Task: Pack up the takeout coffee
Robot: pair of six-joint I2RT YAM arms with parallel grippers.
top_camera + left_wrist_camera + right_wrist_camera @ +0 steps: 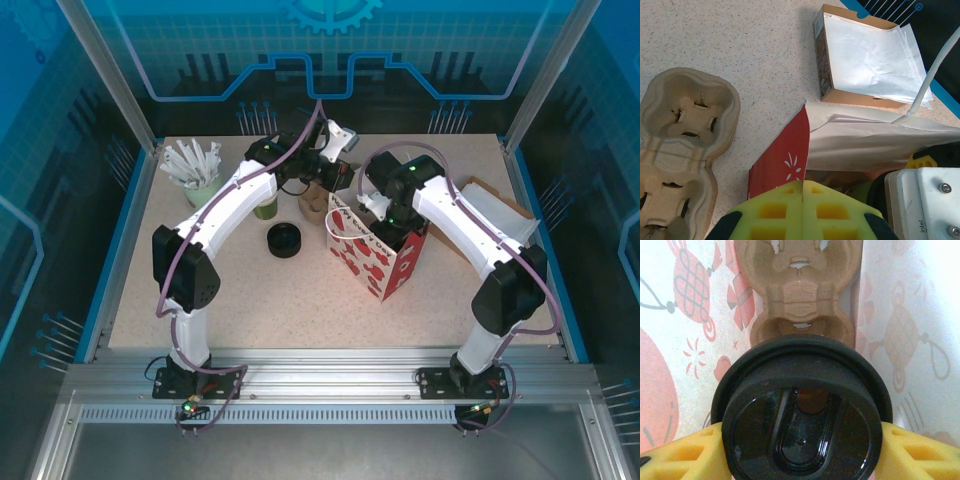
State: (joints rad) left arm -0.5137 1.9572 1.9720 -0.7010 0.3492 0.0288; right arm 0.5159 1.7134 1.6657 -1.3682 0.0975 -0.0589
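1. The right gripper pinches the takeout coffee by its black lid, inside the red-patterned paper bag.
2. A pulp cup carrier sits deeper in the bag, past the cup.
3. The left gripper pinches the bag's left rim.
4. Left of the bag on the tabletop are a second carrier and a pile of black lids.

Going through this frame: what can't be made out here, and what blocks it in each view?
- Right wrist view: the takeout coffee shows just its black lid. The lid hides the cup wall and base, so whether it sits in the bag's carrier is unclear.
- Right wrist view: right gripper, fingertips behind the lid, cut by the bottom edge.
- Left wrist view: gift bag, inside blocked by the shut left gripper.
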